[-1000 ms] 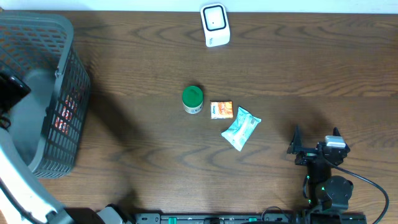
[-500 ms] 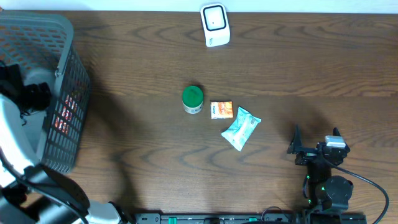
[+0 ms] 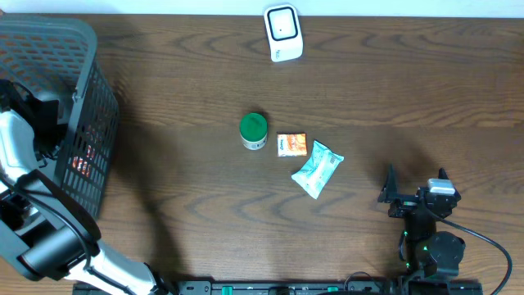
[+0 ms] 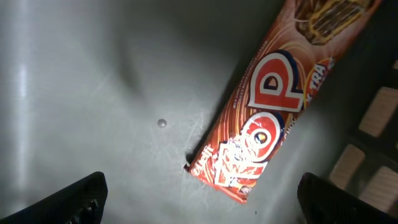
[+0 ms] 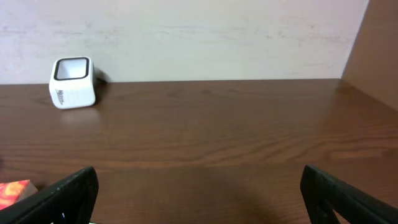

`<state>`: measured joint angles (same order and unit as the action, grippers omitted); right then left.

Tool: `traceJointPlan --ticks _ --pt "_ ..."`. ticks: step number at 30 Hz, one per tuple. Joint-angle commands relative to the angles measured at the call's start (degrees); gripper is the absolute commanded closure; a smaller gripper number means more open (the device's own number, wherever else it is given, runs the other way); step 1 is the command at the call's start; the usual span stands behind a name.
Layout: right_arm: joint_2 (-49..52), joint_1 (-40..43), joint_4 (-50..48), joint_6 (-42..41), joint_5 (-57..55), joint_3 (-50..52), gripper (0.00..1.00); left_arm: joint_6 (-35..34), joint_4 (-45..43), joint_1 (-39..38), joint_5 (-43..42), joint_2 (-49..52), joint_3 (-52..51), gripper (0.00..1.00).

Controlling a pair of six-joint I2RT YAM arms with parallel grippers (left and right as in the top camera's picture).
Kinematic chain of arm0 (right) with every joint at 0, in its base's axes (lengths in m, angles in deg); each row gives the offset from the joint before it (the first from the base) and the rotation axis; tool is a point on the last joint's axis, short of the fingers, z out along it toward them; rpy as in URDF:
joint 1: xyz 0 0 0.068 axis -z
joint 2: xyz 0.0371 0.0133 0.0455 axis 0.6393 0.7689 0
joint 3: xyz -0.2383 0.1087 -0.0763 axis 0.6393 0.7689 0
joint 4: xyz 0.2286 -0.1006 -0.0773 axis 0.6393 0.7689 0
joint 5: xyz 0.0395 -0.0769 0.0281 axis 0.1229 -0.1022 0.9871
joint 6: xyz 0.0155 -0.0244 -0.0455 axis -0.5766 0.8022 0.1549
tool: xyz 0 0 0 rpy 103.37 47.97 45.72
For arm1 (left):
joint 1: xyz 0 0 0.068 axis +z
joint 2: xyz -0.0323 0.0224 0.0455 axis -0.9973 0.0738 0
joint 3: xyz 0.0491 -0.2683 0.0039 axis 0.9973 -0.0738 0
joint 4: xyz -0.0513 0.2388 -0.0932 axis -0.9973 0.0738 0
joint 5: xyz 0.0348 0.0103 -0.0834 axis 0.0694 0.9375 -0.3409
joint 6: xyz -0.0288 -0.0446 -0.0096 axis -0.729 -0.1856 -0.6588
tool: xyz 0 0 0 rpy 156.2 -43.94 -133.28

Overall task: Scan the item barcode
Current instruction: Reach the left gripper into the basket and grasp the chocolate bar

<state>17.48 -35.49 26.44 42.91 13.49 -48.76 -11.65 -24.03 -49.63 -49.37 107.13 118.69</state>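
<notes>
A red snack pack (image 4: 273,99) lies flat on the grey floor of the basket (image 3: 82,37), by its mesh wall. My left gripper (image 4: 199,199) hangs open above the floor, the pack's near end lying between its fingertips (image 4: 84,199) without touching them. In the overhead view my left arm (image 3: 16,139) reaches into the basket at the far left. The white scanner (image 3: 283,33) stands at the table's back edge, also in the right wrist view as the scanner (image 5: 73,83). My right gripper (image 3: 416,187) rests open at the front right, with nothing in it.
A green-lidded jar (image 3: 254,130), an orange packet (image 3: 291,144) and a pale blue wipes pack (image 3: 318,169) lie mid-table. The basket's mesh wall (image 4: 373,124) rises close to the right of the snack pack. A wall (image 5: 186,37) runs behind the table.
My left arm has swung from the table's left edge further into the basket. The right arm and the items on the table have not moved.
</notes>
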Motion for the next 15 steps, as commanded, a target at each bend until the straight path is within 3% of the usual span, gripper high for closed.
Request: traceJointPlan --ticks 1,15 --pt "-0.4 -0.2 0.2 -0.2 -0.1 0.0 0.01 1.7 -0.6 -0.3 0.7 2.5 0.5 0.02" --pt "-0.4 -0.2 0.2 -0.2 -0.1 0.0 0.01 1.4 -3.2 -0.6 0.9 10.5 0.5 0.02"
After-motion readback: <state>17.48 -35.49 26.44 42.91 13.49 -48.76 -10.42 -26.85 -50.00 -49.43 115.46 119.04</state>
